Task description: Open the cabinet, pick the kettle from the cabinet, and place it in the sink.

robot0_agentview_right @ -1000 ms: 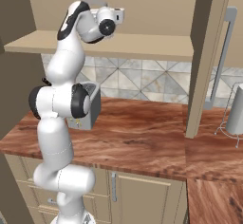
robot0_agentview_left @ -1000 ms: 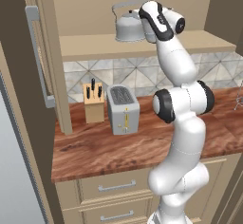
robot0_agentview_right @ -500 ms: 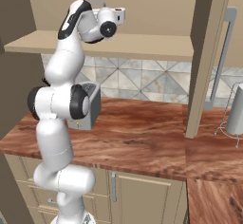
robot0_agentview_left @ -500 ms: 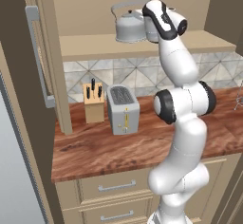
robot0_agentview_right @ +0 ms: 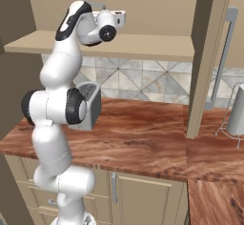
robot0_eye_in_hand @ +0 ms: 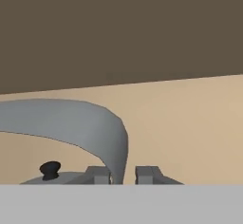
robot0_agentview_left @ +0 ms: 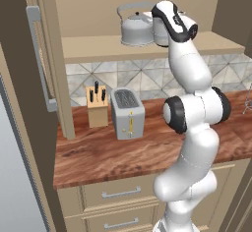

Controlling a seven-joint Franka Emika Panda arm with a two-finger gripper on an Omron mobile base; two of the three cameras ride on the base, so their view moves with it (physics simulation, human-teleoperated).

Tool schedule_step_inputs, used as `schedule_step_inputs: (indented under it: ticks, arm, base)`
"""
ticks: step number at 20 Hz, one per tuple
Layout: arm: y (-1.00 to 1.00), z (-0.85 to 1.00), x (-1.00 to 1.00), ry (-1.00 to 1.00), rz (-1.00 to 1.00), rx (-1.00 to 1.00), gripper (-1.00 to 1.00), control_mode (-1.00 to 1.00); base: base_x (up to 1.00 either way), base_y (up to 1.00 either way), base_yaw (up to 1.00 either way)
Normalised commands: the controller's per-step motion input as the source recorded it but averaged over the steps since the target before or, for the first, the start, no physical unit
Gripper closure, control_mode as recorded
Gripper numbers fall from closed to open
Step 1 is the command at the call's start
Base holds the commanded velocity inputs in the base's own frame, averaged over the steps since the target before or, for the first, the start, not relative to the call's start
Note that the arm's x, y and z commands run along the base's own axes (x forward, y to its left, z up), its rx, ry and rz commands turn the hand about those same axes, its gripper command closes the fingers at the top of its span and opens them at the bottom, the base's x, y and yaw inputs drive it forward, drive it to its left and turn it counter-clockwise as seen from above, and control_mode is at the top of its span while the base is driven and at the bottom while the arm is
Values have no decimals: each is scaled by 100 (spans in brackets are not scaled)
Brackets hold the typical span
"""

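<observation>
Jaws: nearly closed, one finger on each side of the kettle's arched handle where it curves down; the band fills the gap between them, so the gripper has hold of the handle.

Fingertips: two small dark blocks low in the hand view, the handle's end dropping straight between them.

Kettle: squat, silver-grey, upright on the cabinet shelf. Its dark lid knob lies to the left of the fingers in the hand view, the handle sweeping over it.

Arm: white with dark joints, rising from the base and reaching up to the shelf; the hand meets the kettle's right side in the left base view.

Drawers: beige, short horizontal handles, under the counter.

Counter: reddish wood grain.

Toaster: boxy, silver, on the counter below the shelf.

Knife block: wooden, just left of the toaster.

Cabinet: beige, door swung open at left, long vertical silver bar handle.

Backsplash: grey patterned tile behind the counter.
</observation>
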Motion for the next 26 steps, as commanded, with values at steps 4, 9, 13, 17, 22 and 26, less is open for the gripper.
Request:
schedule_step_inputs:
  ticks: [4, 9, 13, 17, 22, 26]
  arm:
    - [0, 0, -46, 0, -1, 9, 100, -100]
    - [0, 0, -54, 0, -2, 7, 100, -100]
    - [-1, 0, -61, 0, -5, 9, 100, -100]
    - [0, 0, -60, 0, -3, 3, 100, -100]
    - [0, 0, -59, 0, -3, 3, 100, -100]
    - [-1, 0, -61, 0, 0, 1, 100, -100]
  base:
    - [0, 0, 0]
    - [0, 0, 0]
    - [0, 0, 0]
    - [0, 0, 0]
    - [0, 0, 0]
    - [0, 0, 0]
